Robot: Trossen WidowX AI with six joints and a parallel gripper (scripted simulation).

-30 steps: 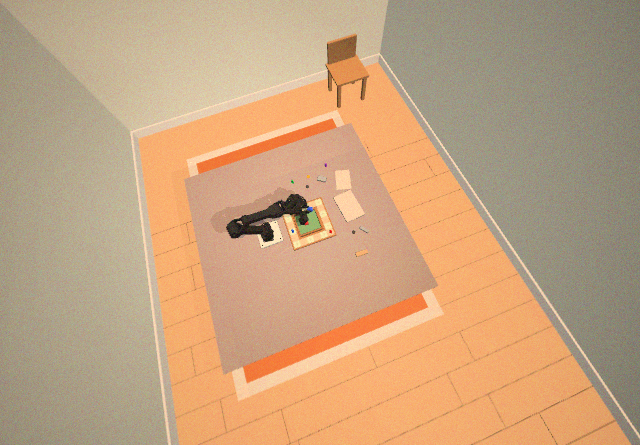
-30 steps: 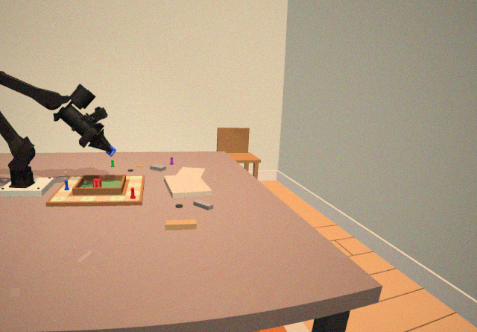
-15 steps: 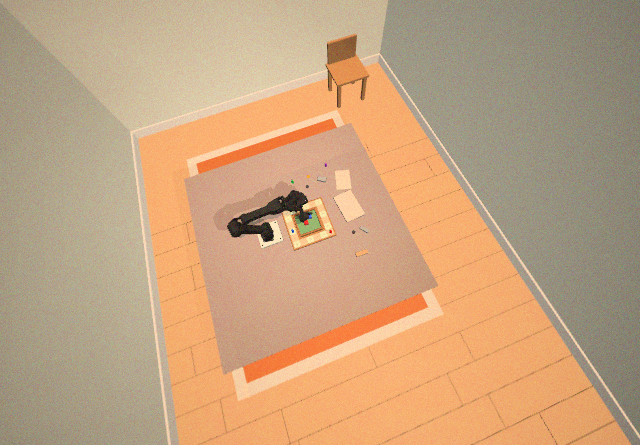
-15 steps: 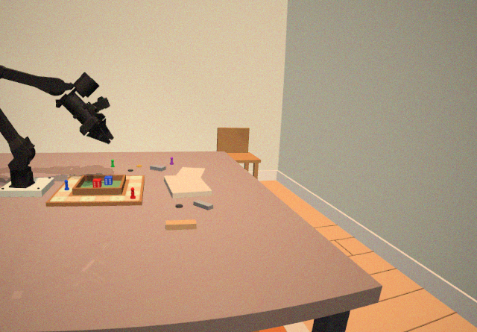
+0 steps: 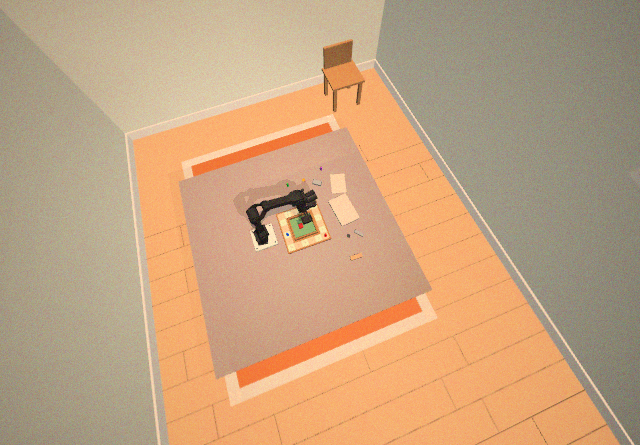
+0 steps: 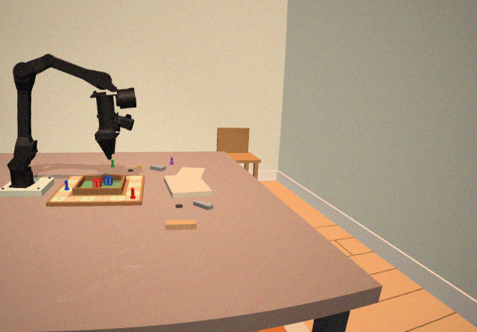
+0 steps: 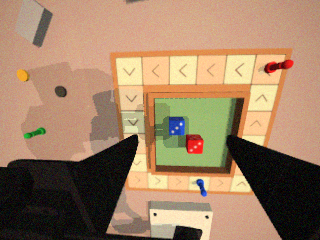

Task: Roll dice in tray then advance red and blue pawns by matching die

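Note:
My gripper [image 7: 181,138] [image 6: 109,154] is open and empty, pointing straight down, high above the green tray [image 7: 215,112] [image 6: 86,183] in the middle of the game board [image 7: 200,55] [image 6: 96,201]. The blue die [image 7: 176,125] [image 6: 108,180] and the red die [image 7: 195,144] [image 6: 96,183] lie side by side in the tray. In the wrist view the blue die shows three white dots and the red die shows three. The red pawn [image 7: 278,65] [image 6: 132,192] stands on a corner square. The blue pawn [image 7: 201,186] [image 6: 65,184] stands on the edge row near the arm's base.
Off the board lie a green pawn [image 7: 35,133] [image 6: 112,163], a purple pawn [image 6: 171,160], a yellow disc [image 7: 22,75], black discs [image 7: 60,91] [image 6: 178,205], grey blocks [image 7: 33,22] [image 6: 203,204], a wooden block [image 6: 179,224] and flat cards [image 6: 186,182]. The arm's white base plate [image 7: 180,220] [image 6: 27,189] is beside the board.

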